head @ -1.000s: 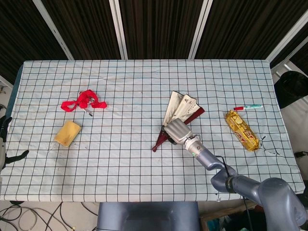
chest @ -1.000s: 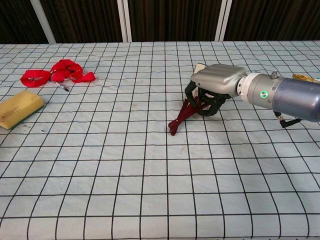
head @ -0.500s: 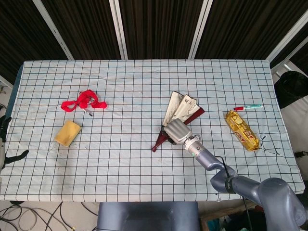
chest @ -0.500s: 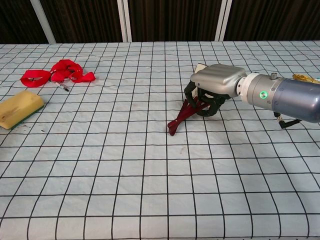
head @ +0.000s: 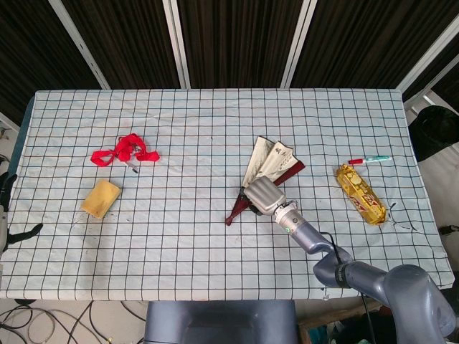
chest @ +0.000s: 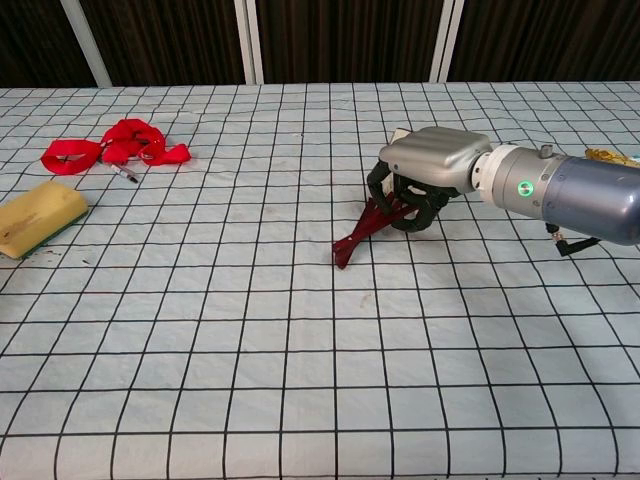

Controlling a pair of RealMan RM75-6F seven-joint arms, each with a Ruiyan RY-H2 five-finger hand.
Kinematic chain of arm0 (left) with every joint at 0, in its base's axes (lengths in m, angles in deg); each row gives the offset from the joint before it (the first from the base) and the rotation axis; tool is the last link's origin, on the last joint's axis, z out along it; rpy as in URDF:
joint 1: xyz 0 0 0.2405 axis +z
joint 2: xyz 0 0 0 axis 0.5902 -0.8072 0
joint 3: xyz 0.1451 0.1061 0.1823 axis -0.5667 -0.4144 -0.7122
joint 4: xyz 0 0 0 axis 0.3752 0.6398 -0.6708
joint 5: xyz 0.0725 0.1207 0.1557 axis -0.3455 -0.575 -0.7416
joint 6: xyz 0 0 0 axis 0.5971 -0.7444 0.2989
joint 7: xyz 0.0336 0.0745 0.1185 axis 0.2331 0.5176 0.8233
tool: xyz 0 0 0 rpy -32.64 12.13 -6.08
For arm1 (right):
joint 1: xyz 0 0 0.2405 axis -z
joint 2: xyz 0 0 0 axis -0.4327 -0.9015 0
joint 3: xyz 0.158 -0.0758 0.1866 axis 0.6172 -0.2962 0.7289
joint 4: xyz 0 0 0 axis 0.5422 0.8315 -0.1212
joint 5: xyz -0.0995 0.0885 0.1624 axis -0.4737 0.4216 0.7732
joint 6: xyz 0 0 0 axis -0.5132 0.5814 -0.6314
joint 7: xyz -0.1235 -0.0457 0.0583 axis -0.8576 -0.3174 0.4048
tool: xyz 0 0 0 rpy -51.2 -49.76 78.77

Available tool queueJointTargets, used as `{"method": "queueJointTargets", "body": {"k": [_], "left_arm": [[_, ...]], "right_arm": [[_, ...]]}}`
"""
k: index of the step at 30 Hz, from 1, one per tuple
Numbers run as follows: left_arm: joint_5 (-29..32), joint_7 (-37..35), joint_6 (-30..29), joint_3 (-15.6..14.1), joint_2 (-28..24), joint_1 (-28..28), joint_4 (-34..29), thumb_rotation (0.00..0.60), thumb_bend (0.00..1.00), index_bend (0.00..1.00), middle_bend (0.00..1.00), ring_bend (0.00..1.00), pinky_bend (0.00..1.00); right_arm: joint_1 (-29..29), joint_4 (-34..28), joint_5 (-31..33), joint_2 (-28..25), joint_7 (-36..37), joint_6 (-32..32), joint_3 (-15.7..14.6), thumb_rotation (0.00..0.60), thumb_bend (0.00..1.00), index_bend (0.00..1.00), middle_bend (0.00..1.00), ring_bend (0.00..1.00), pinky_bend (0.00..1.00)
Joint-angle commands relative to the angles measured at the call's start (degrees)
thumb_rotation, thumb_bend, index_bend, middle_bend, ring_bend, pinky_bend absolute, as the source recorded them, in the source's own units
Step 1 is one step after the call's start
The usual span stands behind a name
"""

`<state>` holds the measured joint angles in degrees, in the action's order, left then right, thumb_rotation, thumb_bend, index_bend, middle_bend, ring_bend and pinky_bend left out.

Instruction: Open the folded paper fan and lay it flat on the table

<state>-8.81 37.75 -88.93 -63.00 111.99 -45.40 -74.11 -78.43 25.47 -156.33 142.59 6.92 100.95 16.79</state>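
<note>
The paper fan (head: 270,159) lies a little right of the table's middle, partly spread. Its printed paper leaves point to the far side and its dark red ribs (chest: 352,240) run toward the near left. My right hand (head: 262,195) sits on top of the ribs, and its dark fingers (chest: 405,215) curl down around them in the chest view (chest: 432,165). The paper leaves are mostly hidden behind the hand in that view. My left hand (head: 7,211) hangs off the table's left edge with fingers spread, holding nothing.
A red ribbon (head: 123,150) with a small pen (chest: 125,174) lies at the far left, and a yellow sponge (head: 100,198) sits nearer than it. On the right are a gold snack packet (head: 361,193) and a green and red pen (head: 369,159).
My right hand and the fan's rib end have shifted very slightly to the left. The left hand has not moved.
</note>
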Motion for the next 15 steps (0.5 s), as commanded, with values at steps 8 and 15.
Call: {"method": "queueJointTargets", "body": {"k": [8, 15], "left_arm": [[0.1, 0.2, 0.1, -0.1, 0.0, 0.1, -0.2, 0.6, 0.0, 0.0, 0.0, 0.0, 0.0], [0.3, 0.3, 0.0, -0.1, 0.1, 0.1, -0.7, 0.6, 0.0, 0.0, 0.0, 0.0, 0.0]], "right_arm": [[-0.2, -2.1, -1.3, -1.3, 2.4, 2.3, 0.6, 0.6, 0.44, 0.69, 0.88, 0.93, 0.73], [-1.9, -6.8, -1.1, -3.8, 3.5, 3.6, 3.7, 0.6, 0.45, 0.71, 0.88, 0.94, 0.73]]}}
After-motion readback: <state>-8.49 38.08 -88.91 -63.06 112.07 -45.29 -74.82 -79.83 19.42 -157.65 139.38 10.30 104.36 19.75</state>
